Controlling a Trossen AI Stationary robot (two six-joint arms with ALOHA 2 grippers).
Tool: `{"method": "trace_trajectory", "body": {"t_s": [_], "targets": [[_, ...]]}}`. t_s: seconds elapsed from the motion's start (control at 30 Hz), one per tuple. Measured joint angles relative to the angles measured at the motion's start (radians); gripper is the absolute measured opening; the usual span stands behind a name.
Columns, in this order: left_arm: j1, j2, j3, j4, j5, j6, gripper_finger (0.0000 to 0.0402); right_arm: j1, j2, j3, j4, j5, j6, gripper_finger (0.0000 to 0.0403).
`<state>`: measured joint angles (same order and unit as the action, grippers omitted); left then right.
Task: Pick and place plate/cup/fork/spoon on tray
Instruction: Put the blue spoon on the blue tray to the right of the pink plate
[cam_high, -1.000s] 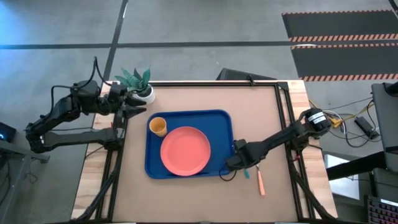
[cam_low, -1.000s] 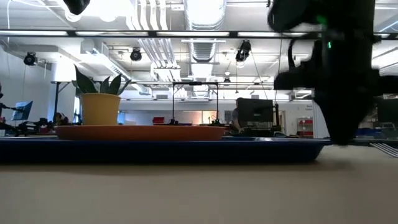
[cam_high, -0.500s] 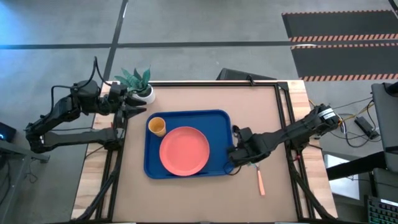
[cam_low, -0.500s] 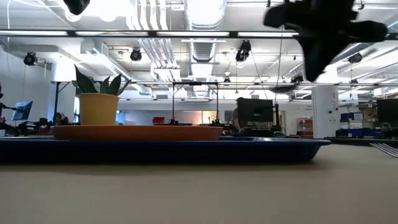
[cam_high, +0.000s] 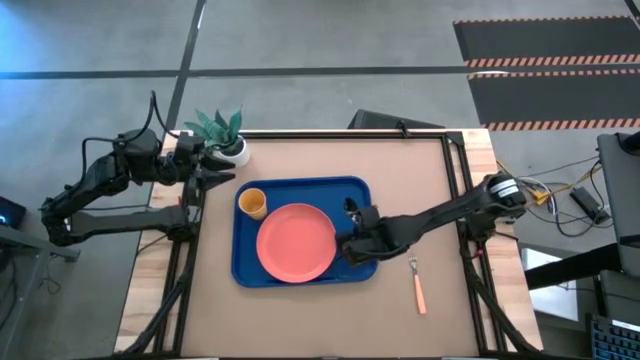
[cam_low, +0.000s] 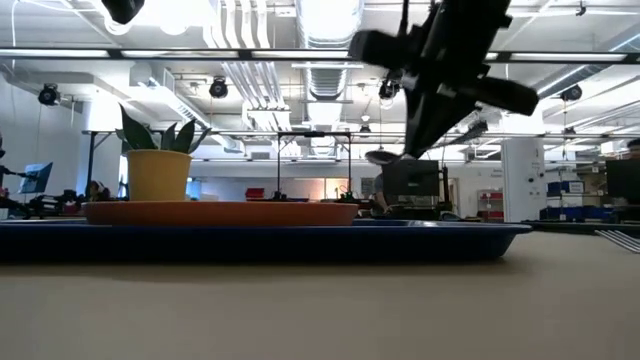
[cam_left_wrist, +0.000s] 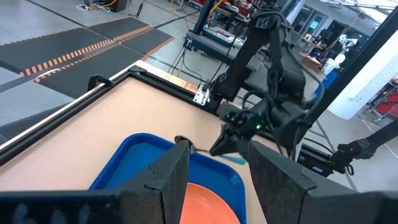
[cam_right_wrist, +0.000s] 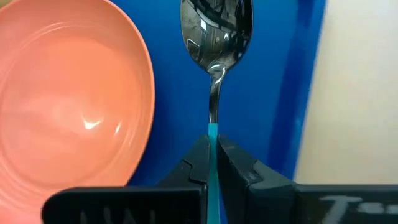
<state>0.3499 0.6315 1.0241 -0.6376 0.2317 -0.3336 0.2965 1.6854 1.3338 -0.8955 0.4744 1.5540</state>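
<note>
The right gripper (cam_right_wrist: 212, 163) pinched the light, stiff, slippery blue-handled metal spoon (cam_right_wrist: 216, 37) by its thin handle above the blue plastic tray (cam_right_wrist: 273, 81); left fingers (cam_left_wrist: 171, 174) stood apart.

Light was bright and even from above; the high view showed only soft shadows. In the low view ceiling lamps glared white, leaving the right gripper (cam_low: 420, 125) a blurred silhouette. The spoon (cam_right_wrist: 216, 37) mirrored highlights, the plate (cam_right_wrist: 68, 112) bore a small glint.
</note>
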Motion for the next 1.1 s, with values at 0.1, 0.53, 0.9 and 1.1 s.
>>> {"method": "trace_trajectory", "body": {"t_s": [0.1,0.53,0.9,1.1], "targets": [[0.0,0.0,0.0,0.0,0.0,0.0,0.0149,-0.012,0.031,0.0,0.032,0.001,0.03,0.0008],[0.0,-0.001,0.0,0.0,0.0,0.0,0.0149,-0.027,0.15,-0.001,0.127,-0.002,0.121,0.0008],[0.0,-0.012,-0.001,-0.002,0.013,0.007,0.0149,-0.031,0.183,-0.002,0.183,0.019,0.157,0.0008],[0.0,-0.021,-0.001,-0.009,0.029,0.006,0.0149,-0.029,0.184,-0.008,0.185,0.026,0.179,0.0008]]}}
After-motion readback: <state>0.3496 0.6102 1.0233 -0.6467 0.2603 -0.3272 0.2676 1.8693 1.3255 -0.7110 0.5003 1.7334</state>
